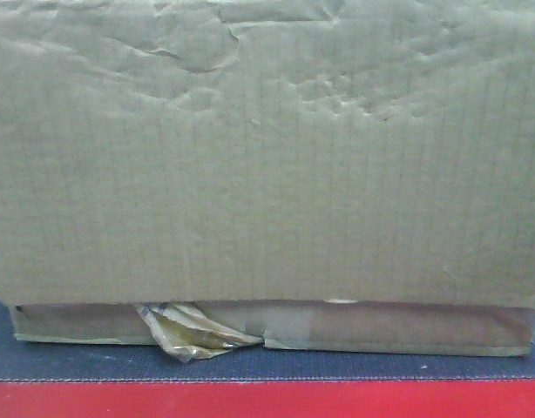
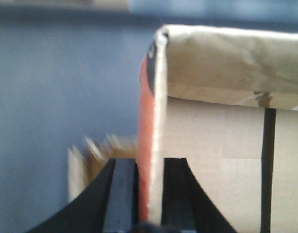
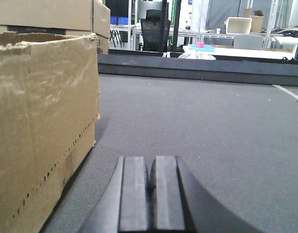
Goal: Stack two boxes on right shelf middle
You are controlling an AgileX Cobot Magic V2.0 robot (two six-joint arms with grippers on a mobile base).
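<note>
A tan cardboard box (image 1: 267, 174) fills the front view, its lower edge carrying glossy brown tape. In the left wrist view my left gripper (image 2: 150, 167) is shut on the thin upright edge of a box wall (image 2: 217, 160), one black finger on each side. The right gripper (image 3: 150, 162) is shut with nothing between its fingers, low over a grey deck. A box (image 3: 42, 121) with a ragged top edge stands just to its left, not touching it. A second box (image 3: 47, 14) shows behind that one. The shelf is in view.
The box in the front view rests on a dark grey deck (image 1: 76, 361) above a red beam (image 1: 267, 401), with crumpled loose tape (image 1: 193, 335) hanging from its edge. Grey deck (image 3: 212, 126) stretches right of the right gripper to a dark back rail (image 3: 197, 68); a chair and tables lie beyond.
</note>
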